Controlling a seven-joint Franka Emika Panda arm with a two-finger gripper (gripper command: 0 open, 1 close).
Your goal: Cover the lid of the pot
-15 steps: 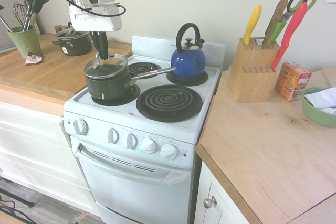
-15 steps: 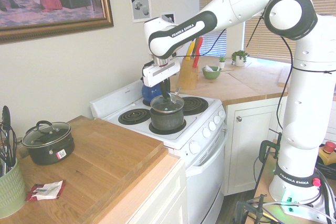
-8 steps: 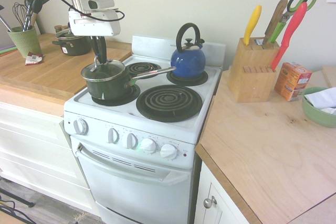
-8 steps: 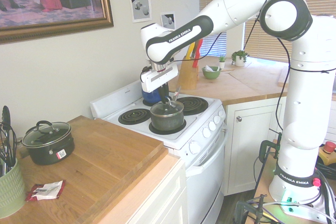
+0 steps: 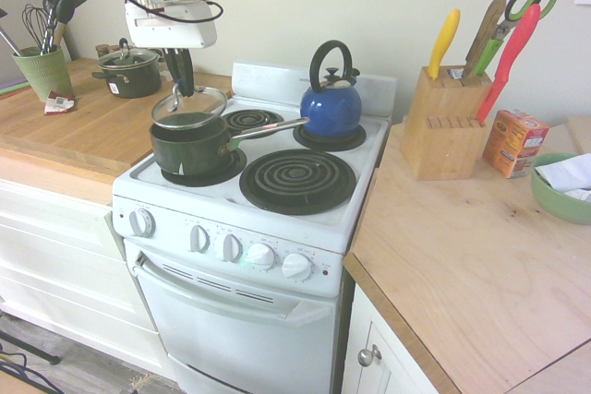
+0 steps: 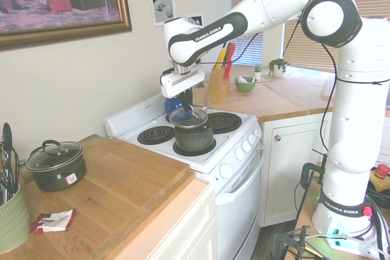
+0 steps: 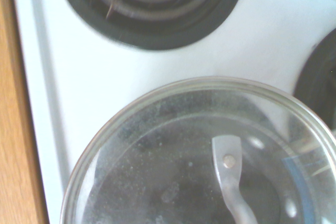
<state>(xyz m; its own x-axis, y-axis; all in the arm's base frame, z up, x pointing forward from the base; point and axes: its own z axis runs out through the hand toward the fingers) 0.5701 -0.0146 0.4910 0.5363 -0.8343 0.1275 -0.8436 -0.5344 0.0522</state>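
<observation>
Kitchen stove (image 5: 360, 193) seen from two sides; white arm reaching over front burner. Gripper (image 5: 183, 89) pointed straight down, closed on knob of glass lid (image 5: 189, 106). Lid held tilted just above dark saucepan (image 5: 191, 143), not seated, offset slightly toward back of stove. Saucepan's silver handle (image 5: 270, 128) pointed toward blue kettle (image 5: 331, 106). Lid judged to need lowering and levelling onto rim

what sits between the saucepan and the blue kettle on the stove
A bare coil burner at the back of the stove lies between the saucepan and the blue kettle; the saucepan's silver handle reaches toward the kettle, clearest in the first exterior view.
</observation>
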